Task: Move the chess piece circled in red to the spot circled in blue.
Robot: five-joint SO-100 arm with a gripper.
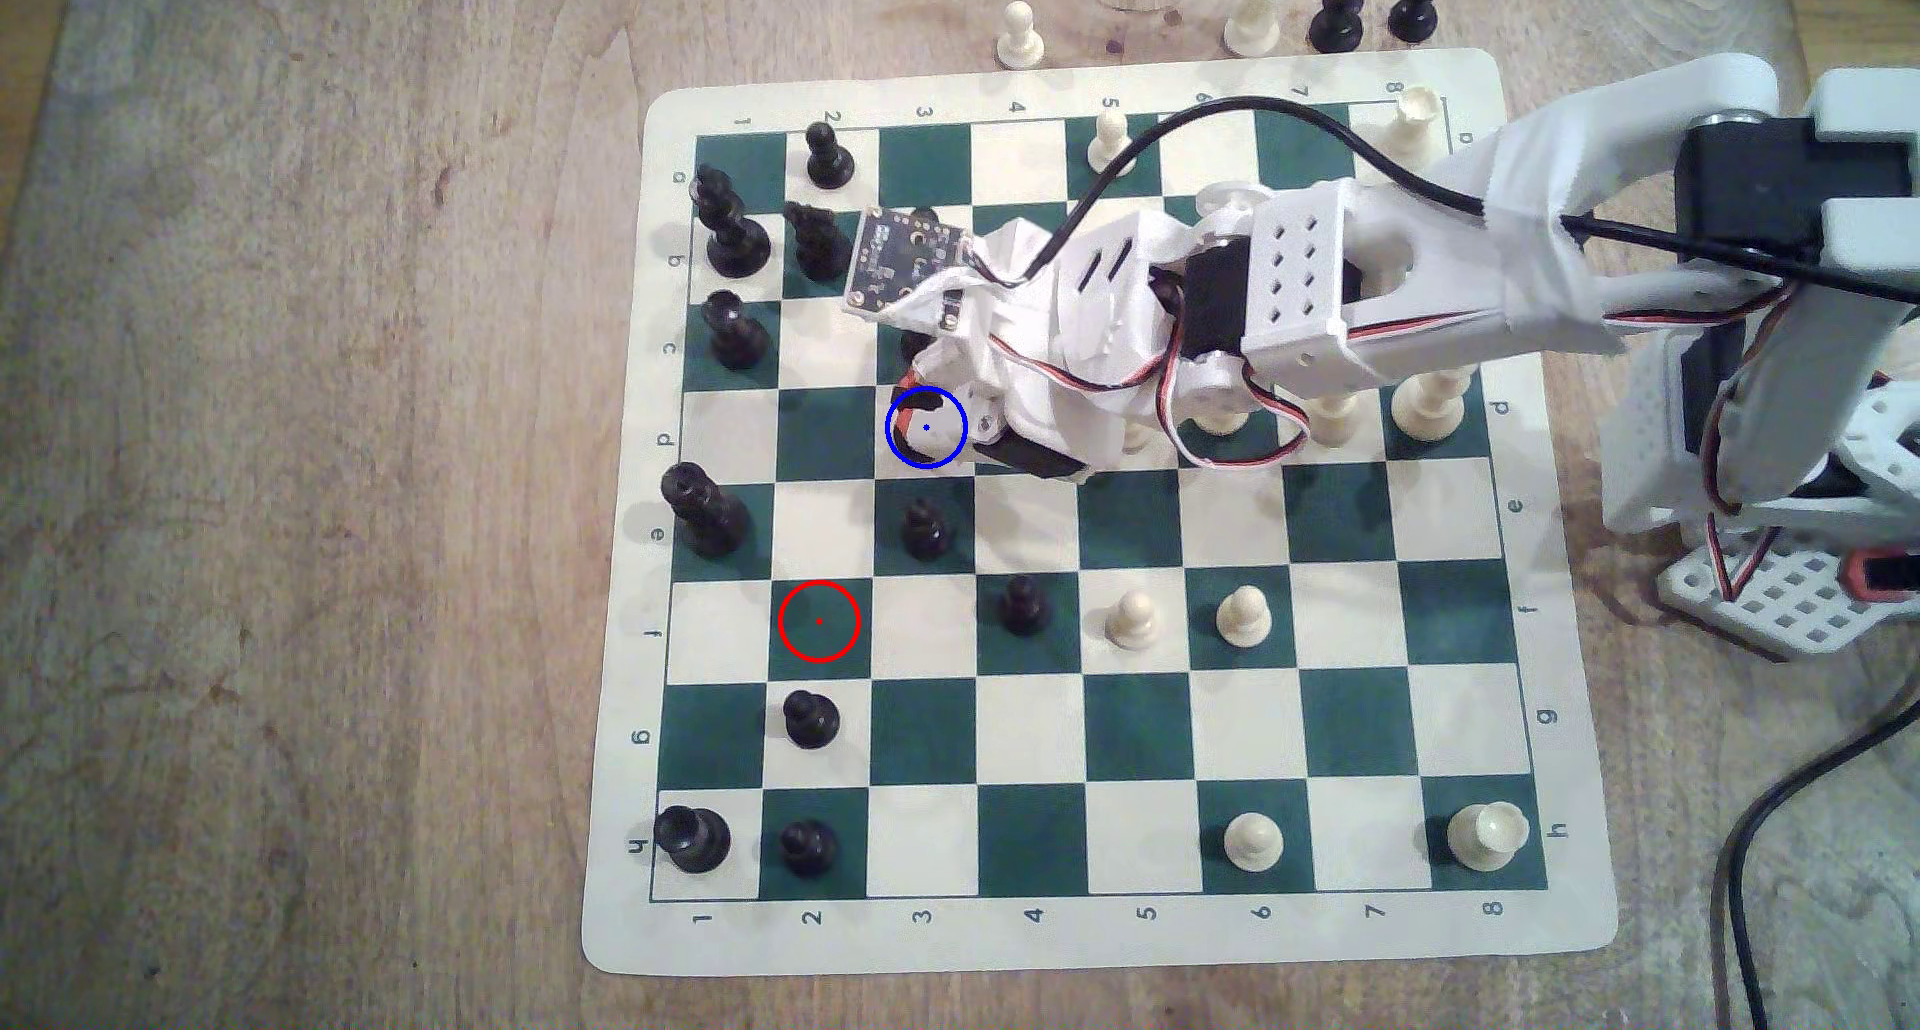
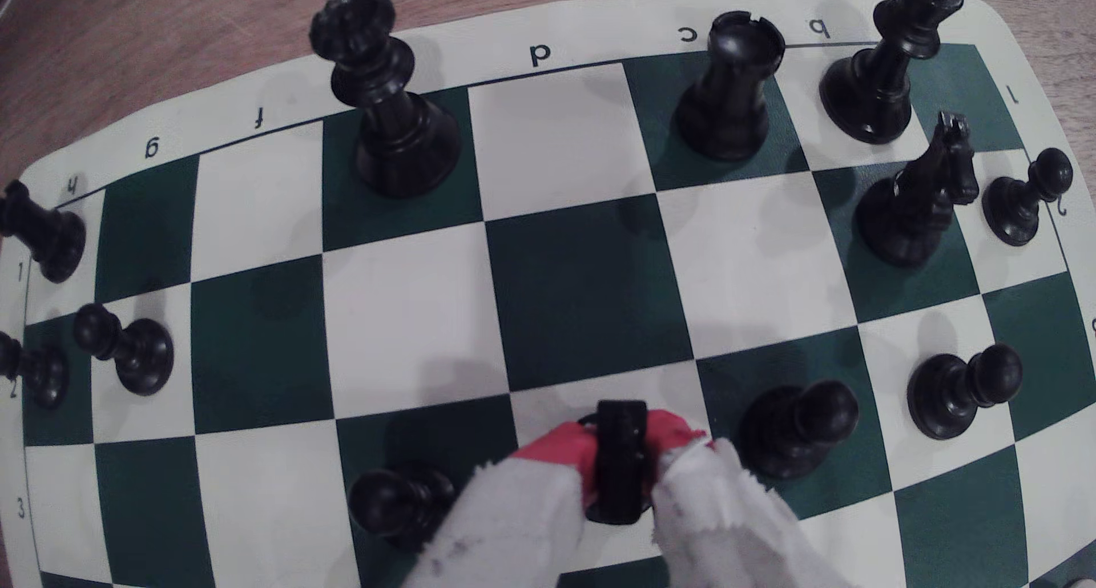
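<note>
We see the board lying on the worktop, with the arm reaching over it from the exterior view's right. The knight sits between the jaws over the blue-ringed square. The red-ringed square lies two rows nearer and one column to the exterior view's left. A pawn stands just in front of the blue-ringed square.

Arm: white printed links, black servos. Red-white-black wires looped outside; black cable overhead. Fingertips red-taped
</note>
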